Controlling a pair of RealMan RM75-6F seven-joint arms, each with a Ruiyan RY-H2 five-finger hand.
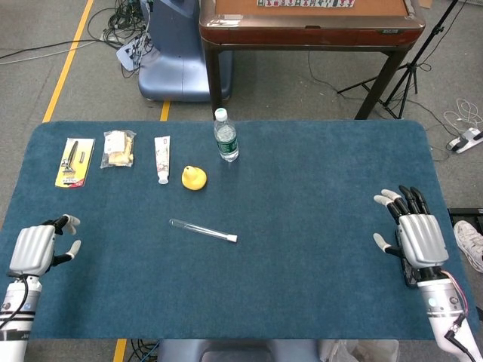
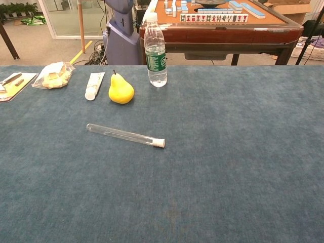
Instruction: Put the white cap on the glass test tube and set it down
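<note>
Glass test tube [image 2: 124, 135] (hands head-view only)

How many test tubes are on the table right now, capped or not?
1. A single glass test tube lies flat mid-table, its white cap fitted on the end pointing toward the right hand's side. Neither hand touches it. None looks hidden.
</note>
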